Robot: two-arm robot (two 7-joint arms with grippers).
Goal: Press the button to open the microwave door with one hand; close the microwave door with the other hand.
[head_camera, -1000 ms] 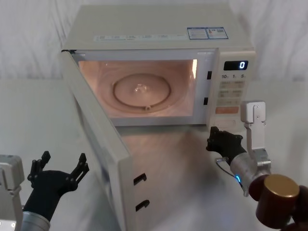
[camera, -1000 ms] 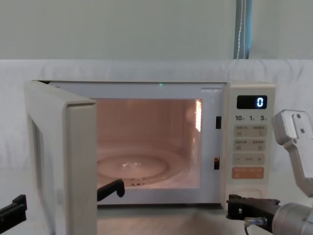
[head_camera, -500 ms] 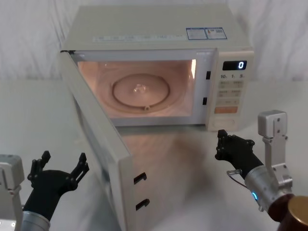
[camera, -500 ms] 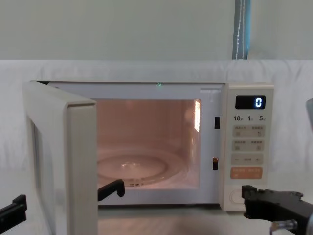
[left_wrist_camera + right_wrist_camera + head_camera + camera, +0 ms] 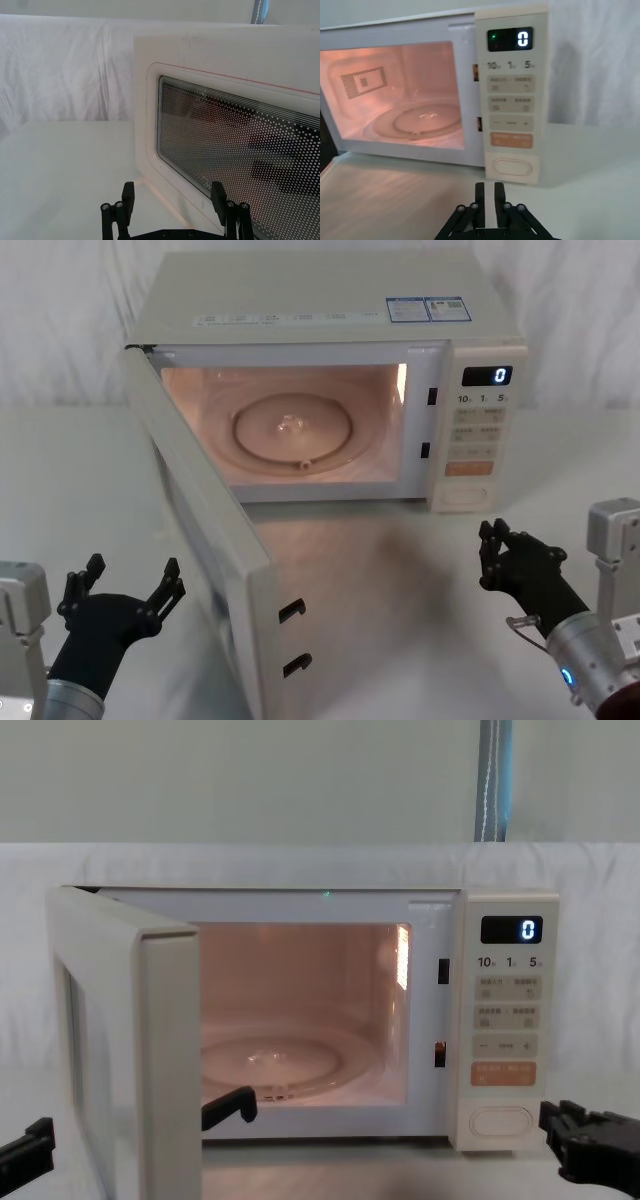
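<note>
The microwave door (image 5: 205, 530) stands swung wide open to the left, and the lit cavity shows its glass turntable. My left gripper (image 5: 133, 575) hovers open low at the near left, just outside the door. Its wrist view faces the door's dotted window (image 5: 235, 150) between its spread fingers (image 5: 128, 192). The cream pill-shaped button (image 5: 463, 495) sits at the bottom of the control panel, uncovered (image 5: 512, 167) (image 5: 500, 1122). My right gripper (image 5: 503, 540) is shut, with its fingers (image 5: 490, 192) together. It hangs in front of the panel and a little right of it, clear of the button.
The microwave body (image 5: 330, 300) stands at the back of a white-draped table (image 5: 70, 490). The display (image 5: 488, 376) reads 0. An orange key (image 5: 511, 140) lies just above the button. Bare tabletop stretches in front of the cavity and to the far left.
My right gripper has drawn back from the control panel, toward me and to the right, uncovering the button. The left gripper and the open door have stayed put.
</note>
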